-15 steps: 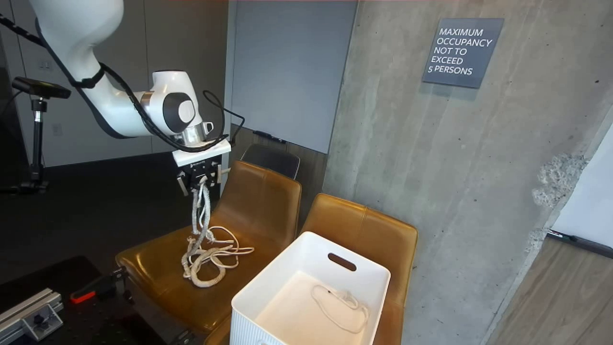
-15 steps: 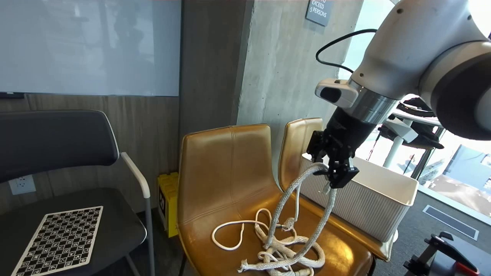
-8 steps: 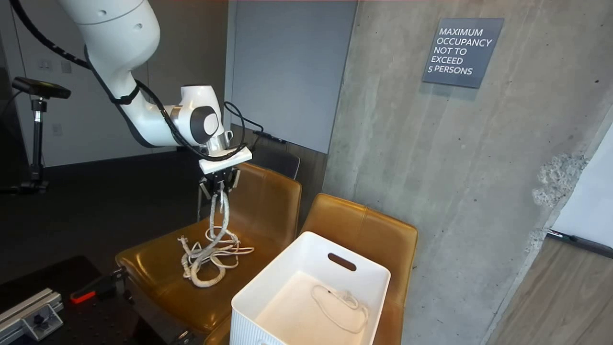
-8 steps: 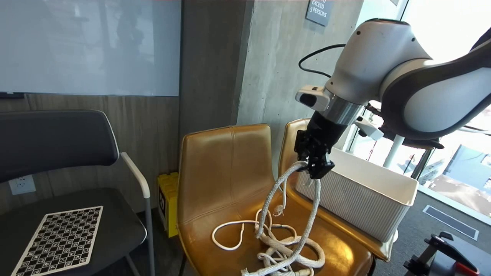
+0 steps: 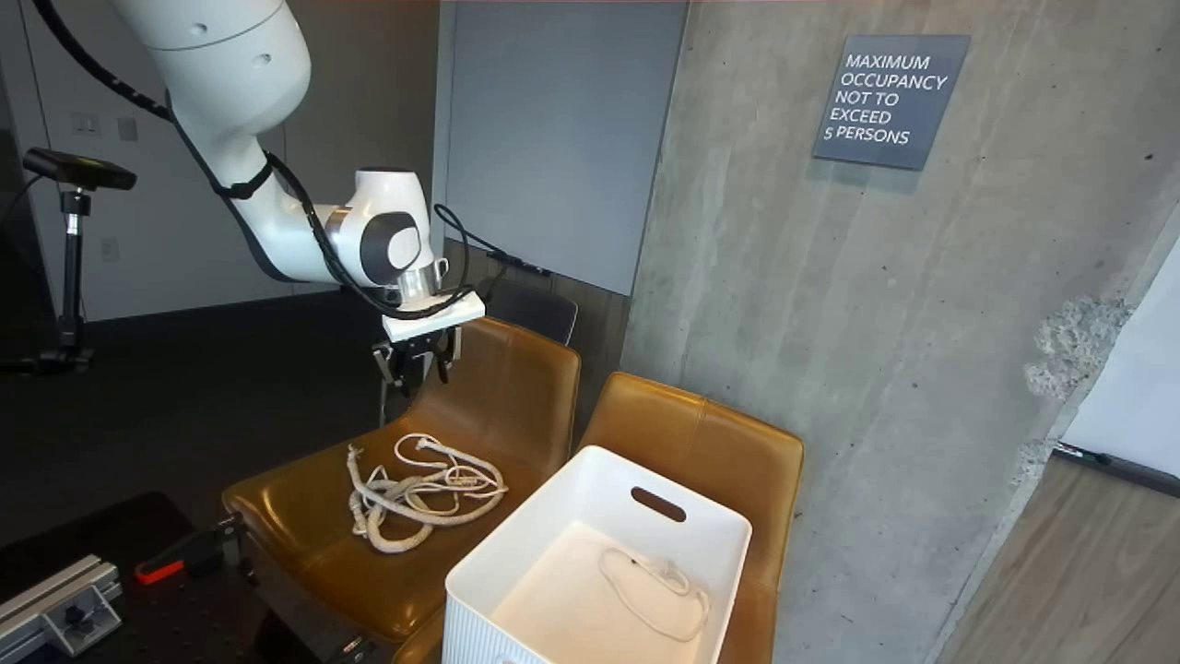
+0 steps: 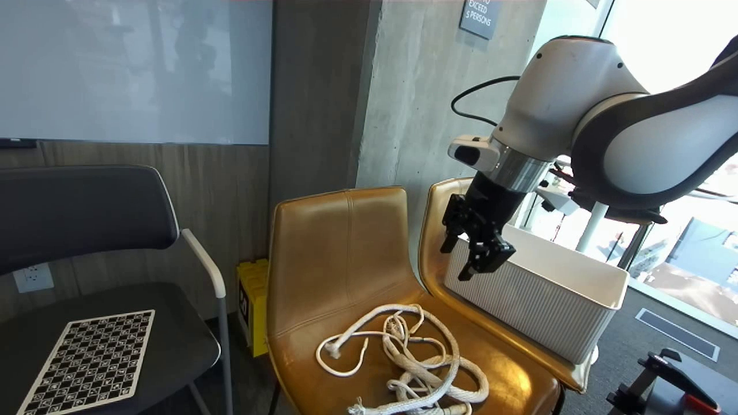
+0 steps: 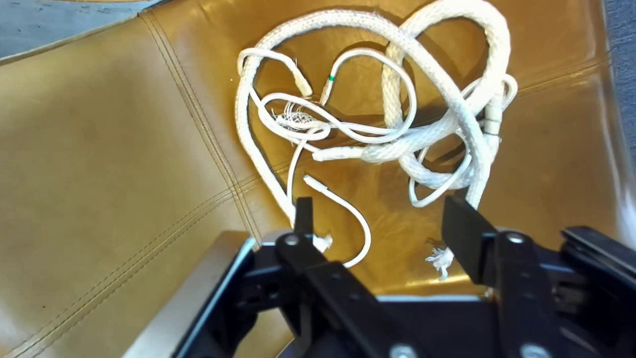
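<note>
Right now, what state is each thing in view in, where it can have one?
Gripper: open, holding nothing
Ropes: lying loose, loops crossing, some ends frayed
Chair: upright, ropes on its seat
Bin: upright, no lid on
Cord: lying loose inside the bin
Second chair: upright, partly hidden
Dark chair: upright
Patterned sheet: lying flat
Whiteboard: no writing visible

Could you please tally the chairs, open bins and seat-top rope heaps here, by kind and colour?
Brown leather chairs: 2
Dark grey round-cornered chair: 1
White rectangular ribbed plastic bin: 1
Heap of tangled white braided rope: 1
Total: 5
</note>
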Tool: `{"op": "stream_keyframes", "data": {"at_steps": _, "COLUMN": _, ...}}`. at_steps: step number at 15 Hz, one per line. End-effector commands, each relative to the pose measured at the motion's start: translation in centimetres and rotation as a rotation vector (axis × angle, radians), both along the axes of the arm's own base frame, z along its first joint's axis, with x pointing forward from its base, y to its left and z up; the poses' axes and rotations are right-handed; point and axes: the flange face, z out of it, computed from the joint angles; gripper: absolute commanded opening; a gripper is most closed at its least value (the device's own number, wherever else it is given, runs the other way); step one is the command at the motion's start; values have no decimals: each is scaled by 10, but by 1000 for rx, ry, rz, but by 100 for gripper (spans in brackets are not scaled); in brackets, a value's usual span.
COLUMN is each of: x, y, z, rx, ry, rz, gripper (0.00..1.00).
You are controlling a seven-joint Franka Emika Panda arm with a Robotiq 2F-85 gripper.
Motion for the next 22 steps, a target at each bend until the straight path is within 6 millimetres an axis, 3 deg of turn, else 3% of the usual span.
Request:
{"op": "stream_keyframes", "data": {"at_steps": 1, "x": -17, "y": -25, "z": 13, "rx": -7, "ry": 6, "rz": 27, "gripper": 98}}
{"op": "stream_keyframes", "data": {"at_steps": 6, "x": -24, "y": -97, "z": 17, "rx": -82, "ry": 47, "rz": 221, "gripper": 100}}
{"op": "stream_keyframes", "data": {"at_steps": 10, "x": -16, "y": -155, "z": 20, "rx": -98, "ry": 52, "rz": 429, "gripper": 100}}
{"op": "stream_keyframes", "data": {"at_steps": 14, "x": -11, "y": -229, "z": 33, "rx": -114, "ry": 60, "rz": 581, "gripper": 100}}
{"op": "stream_keyframes", "data": {"at_steps": 17, "x": -19, "y": -286, "z": 51, "rx": -138, "ry": 69, "rz": 596, "gripper": 100}}
{"op": "stream_keyframes", "data": {"at_steps": 18, "x": -17, "y": -267, "z": 37, "rx": -137, "ry": 66, "rz": 567, "gripper": 100}}
{"op": "stream_keyframes", "data": {"at_steps": 20, "x": -19, "y": -294, "z": 43, "rx": -141, "ry": 65, "rz": 574, "gripper": 100}}
{"op": "stream_keyframes", "data": {"at_steps": 22, "x": -19, "y": -292, "z": 44, "rx": -144, "ry": 64, "rz": 581, "gripper": 100}}
